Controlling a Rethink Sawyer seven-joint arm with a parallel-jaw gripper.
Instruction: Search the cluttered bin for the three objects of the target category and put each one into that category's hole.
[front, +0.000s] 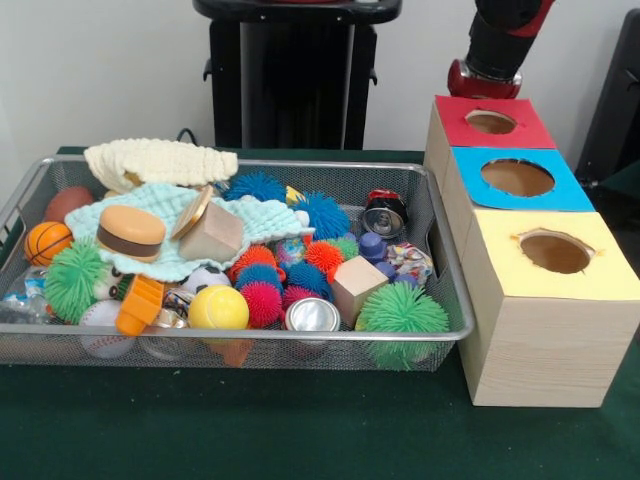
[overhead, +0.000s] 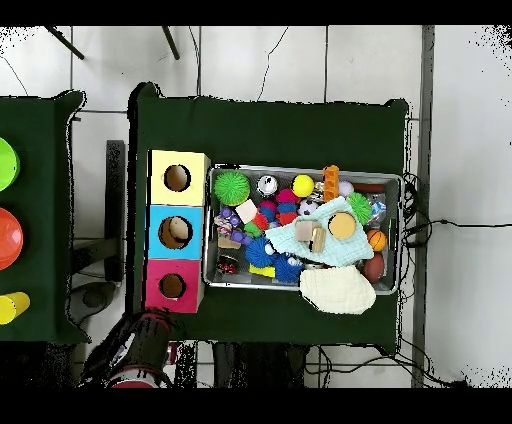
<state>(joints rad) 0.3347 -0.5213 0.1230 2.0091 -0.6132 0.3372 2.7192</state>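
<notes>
On the green-covered counter (front: 300, 430) a wire mesh bin (front: 230, 345) sits packed with clutter, and just beside its end stands a row of three wooden boxes, each with a round hole in a coloured top: a yellow-topped box (front: 545, 310), a blue-topped box (front: 520, 180) and a red-topped box (front: 490, 122). Inside the bin, a toy hamburger (front: 131, 232) rests on a pale green knitted cloth (front: 160, 215), with a tan wooden block (front: 211, 236) close beside it on the side toward the boxes. A cream knitted cloth (front: 160, 160) drapes over the bin's far rim. Against the end of the bin away from the boxes lie a small basketball (front: 47, 241) and a green spiky ball (front: 74, 278). Along the near wall of the bin sit a yellow ball (front: 218, 308), a silver can (front: 312, 316), a plain wooden cube (front: 358, 286) and a second green spiky ball (front: 402, 312), this last at the corner nearest the yellow-topped box. Blue, orange and pink spiky balls crowd the middle of the bin, and a dark can (front: 384, 214) lies near the far corner by the boxes. The red and black arm (front: 500, 45) hangs behind the red-topped box, well apart from the bin; its jaws are not visible in either view, so whether they are spread or pressed together cannot be told.
</notes>
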